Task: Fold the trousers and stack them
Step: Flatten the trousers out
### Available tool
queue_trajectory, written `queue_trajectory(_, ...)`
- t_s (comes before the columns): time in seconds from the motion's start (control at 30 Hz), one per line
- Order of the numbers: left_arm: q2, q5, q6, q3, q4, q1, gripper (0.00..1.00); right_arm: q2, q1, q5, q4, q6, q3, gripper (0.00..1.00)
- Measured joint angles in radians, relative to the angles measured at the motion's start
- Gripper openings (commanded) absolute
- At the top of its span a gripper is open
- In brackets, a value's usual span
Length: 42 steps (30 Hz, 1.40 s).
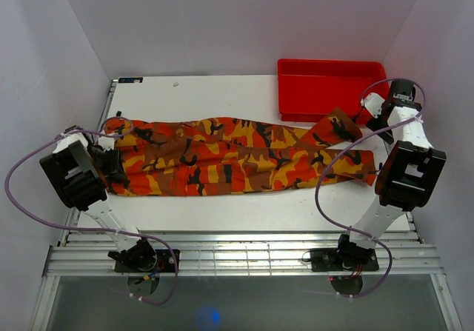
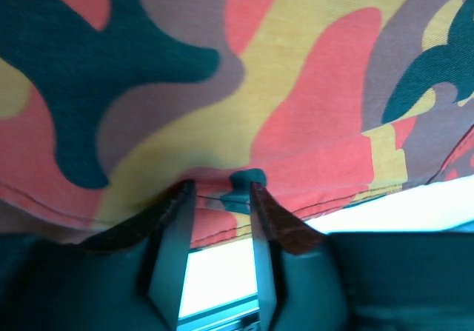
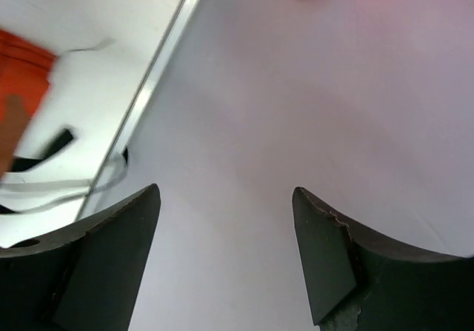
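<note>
1. The trousers [image 1: 237, 157] lie flat and stretched across the white table [image 1: 222, 98]. They run from 9 o'clock to 3 o'clock in the top view, with one layer lying over another along their length.
2. One loose leg end turns up toward 2 o'clock and reaches the near edge of the red tray [image 1: 329, 87]. The tray sits at 1 o'clock on the table.
3. The left gripper [image 2: 218, 186] is at the 9 o'clock end of the trousers. Its fingers [image 2: 174, 223] are parted by a narrow gap, and the table shows between them. The stitched hem crosses just at the tips and is not pinched.
4. The right gripper [image 3: 226, 194] is at 2 o'clock, near the tray's near right corner and by the leg ends. Its fingers are spread wide and nothing is between them.
5. The right wrist view is blurred. It shows the wall and the table's edge, with orange cloth at 9 o'clock.
</note>
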Motion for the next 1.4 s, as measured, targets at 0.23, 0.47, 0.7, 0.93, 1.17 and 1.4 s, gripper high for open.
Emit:
queue_trajectory(0.23, -0.059, 0.006, 0.048, 0.056, -0.021, 0.011, 0.54, -0.091, 0.036, -0.194, -0.236, 0.063, 0.14, 0.54)
queue_trajectory(0.47, -0.101, 0.065, 0.049, 0.108, -0.061, 0.013, 0.55, -0.138, 0.154, -0.431, -0.396, 0.198, -0.015, 0.5)
queue_trajectory(0.7, -0.101, 0.071, 0.031, 0.097, -0.084, 0.013, 0.54, -0.151, 0.208, -0.413, -0.335, 0.26, -0.415, 0.48)
queue_trajectory(0.93, -0.103, 0.017, 0.031, -0.061, -0.036, 0.013, 0.51, -0.249, 0.117, -0.276, -0.225, 0.175, -0.59, 0.47)
queue_trajectory(1.17, -0.177, -0.041, 0.077, -0.251, -0.022, 0.013, 0.43, -0.308, 0.002, -0.219, -0.199, 0.055, -0.646, 0.49)
queue_trajectory(1.4, -0.255, -0.103, 0.214, -0.278, -0.109, 0.04, 0.43, -0.346, -0.035, -0.299, -0.375, -0.024, -0.516, 0.54)
